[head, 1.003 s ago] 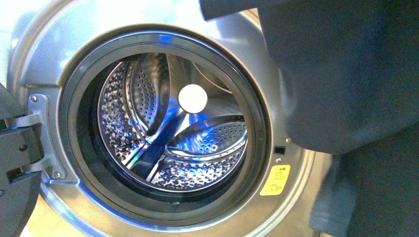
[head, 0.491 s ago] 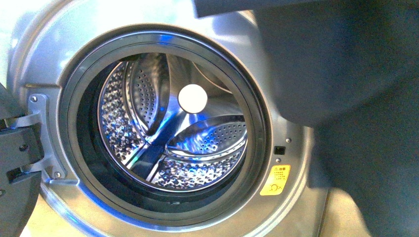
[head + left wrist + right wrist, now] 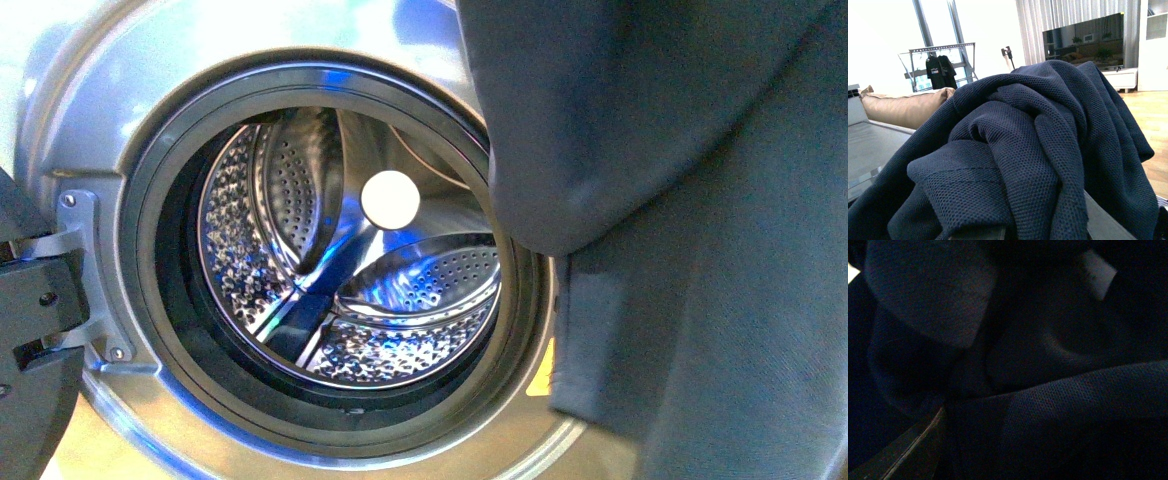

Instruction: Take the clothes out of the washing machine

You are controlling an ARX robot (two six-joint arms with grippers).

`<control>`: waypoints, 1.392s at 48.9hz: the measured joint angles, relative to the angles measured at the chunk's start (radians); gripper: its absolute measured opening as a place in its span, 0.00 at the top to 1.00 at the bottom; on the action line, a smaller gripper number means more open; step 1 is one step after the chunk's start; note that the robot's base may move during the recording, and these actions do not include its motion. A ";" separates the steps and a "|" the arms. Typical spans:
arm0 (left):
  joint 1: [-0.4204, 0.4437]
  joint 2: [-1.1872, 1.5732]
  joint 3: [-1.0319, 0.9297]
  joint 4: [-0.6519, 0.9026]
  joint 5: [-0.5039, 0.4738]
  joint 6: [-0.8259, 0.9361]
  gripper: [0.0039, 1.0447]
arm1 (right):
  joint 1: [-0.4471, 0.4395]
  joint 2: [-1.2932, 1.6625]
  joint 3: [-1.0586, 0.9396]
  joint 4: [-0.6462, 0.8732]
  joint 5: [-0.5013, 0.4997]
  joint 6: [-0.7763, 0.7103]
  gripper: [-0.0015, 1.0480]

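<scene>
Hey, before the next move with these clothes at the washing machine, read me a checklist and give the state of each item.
1. Drum free of clothes: ok, only bare steel shows.
2. Door out of the way: ok, swung aside at the left.
3. Clothes outside the drum: ok, hanging at the right of the front view.
4. Clothes clear of the opening's rim: cannot tell, they hide its right edge.
5. Left hand's hold: cannot tell, cloth drapes over it.
6. Right hand's hold: cannot tell, fabric fills that dim view.
</scene>
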 joint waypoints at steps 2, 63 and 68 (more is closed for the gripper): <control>0.000 0.000 0.000 0.000 0.000 0.000 0.84 | 0.000 0.008 0.000 0.027 0.026 -0.023 0.07; 0.000 0.000 0.000 0.000 0.000 0.000 0.58 | 0.016 -0.044 -0.041 -0.069 0.062 0.017 0.94; 0.000 0.000 0.000 0.000 0.001 0.000 0.42 | -0.015 -0.074 -0.041 -0.077 0.073 0.048 0.94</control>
